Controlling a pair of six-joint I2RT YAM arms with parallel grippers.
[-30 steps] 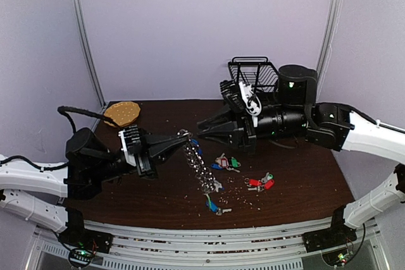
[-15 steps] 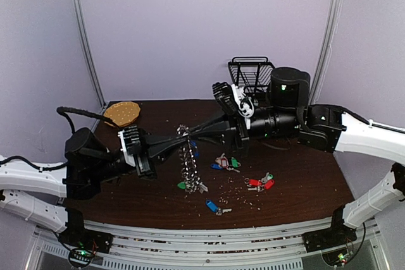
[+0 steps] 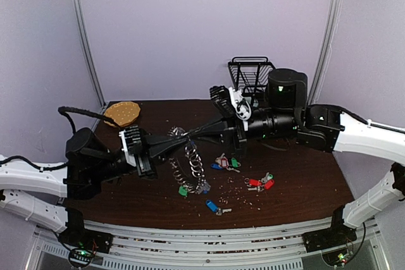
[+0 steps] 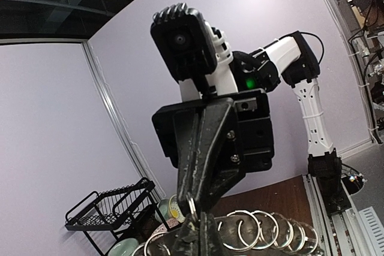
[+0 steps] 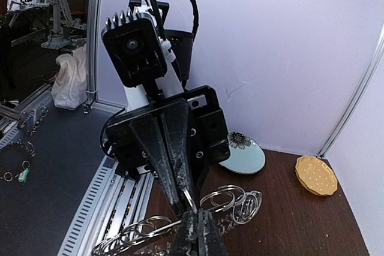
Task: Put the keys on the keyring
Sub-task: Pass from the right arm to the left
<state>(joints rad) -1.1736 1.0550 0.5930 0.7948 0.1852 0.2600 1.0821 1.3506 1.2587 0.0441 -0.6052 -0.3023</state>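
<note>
- Where the two tips meet at frame centre, left gripper (image 3: 175,136) and right gripper (image 3: 192,134) are both clenched on the keyring (image 3: 193,164).
- Its chain sags below them toward the table (image 3: 304,181).
- Loose keys (image 3: 259,183) lie right of it, lower centre.

R tool (image 5: 195,223) & L tool (image 5: 183,199) tip-to-tip, both tight on keyring (image 5: 237,201); pale plate (image 5: 251,159) behind.

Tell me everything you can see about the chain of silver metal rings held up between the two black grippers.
The chain-like loop of linked silver metal split rings hangs above the dark brown table, pinched at its top by the left gripper and the right gripper, both shut, tips meeting. Two shiny strands sag from there; a green-tagged key sits at one strand's lower end.
</note>
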